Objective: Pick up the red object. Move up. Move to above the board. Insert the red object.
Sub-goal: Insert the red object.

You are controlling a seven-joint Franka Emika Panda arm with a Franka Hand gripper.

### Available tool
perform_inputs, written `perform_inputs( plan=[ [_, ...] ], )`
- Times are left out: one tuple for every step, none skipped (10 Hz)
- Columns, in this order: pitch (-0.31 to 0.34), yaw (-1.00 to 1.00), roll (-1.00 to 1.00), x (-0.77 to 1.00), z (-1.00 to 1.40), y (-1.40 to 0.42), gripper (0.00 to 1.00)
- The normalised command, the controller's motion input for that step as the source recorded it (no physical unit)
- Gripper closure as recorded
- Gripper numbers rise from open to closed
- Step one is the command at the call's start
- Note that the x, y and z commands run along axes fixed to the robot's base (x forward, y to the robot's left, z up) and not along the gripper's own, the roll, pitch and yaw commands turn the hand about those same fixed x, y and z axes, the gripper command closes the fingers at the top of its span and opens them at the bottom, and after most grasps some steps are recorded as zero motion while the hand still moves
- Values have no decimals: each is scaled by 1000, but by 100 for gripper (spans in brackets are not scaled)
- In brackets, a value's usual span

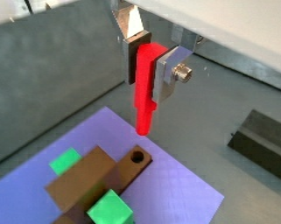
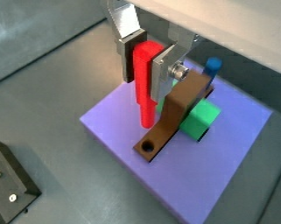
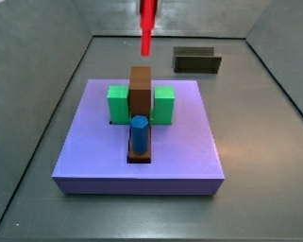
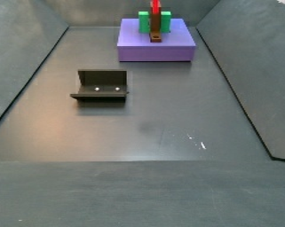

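Observation:
My gripper (image 1: pixel 150 66) (image 2: pixel 146 63) is shut on the red object (image 1: pixel 144 109) (image 2: pixel 144 98), a thin red peg held upright with its lower end free below the fingers. It hangs above the lavender board (image 2: pixel 113 131) (image 3: pixel 91 151) (image 4: pixel 138 49), over the far end of the brown bar (image 2: pixel 178 109) (image 3: pixel 141 87). That end of the bar has a round hole (image 1: pixel 136 158) (image 2: pixel 146 147), and the peg's tip is apart from it. In a side view the peg (image 3: pixel 147 28) shows but the gripper is above the frame edge.
Green blocks (image 3: pixel 117 104) (image 3: pixel 164 104) flank the bar, and a blue cylinder (image 3: pixel 139 134) stands at its near end. The dark fixture (image 3: pixel 196 60) (image 4: pixel 100 86) (image 1: pixel 262 140) stands on the grey floor away from the board. Sloped grey walls enclose the floor.

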Motion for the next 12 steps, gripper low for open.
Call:
perform_inputs(
  plan=[
    [-114, 0, 50, 74, -686, 0, 100],
    [-96, 0, 63, 86, -563, 0, 100],
    [-41, 0, 64, 126, -409, 0, 100],
    [0, 0, 79, 0, -297, 40, 100],
    [0, 0, 23, -94, -160, 3, 100],
    [0, 0, 0, -106, -137, 0, 100],
    [-1, -9, 0, -137, -123, 0, 100],
    [-7, -9, 0, -134, -114, 0, 100],
    [-11, 0, -41, -103, -86, 0, 100],
    [-34, 0, -79, 0, -100, 0, 100],
    [-24, 0, -43, 0, -149, 0, 100],
    [-23, 0, -14, 37, -203, 0, 100]
  ],
)
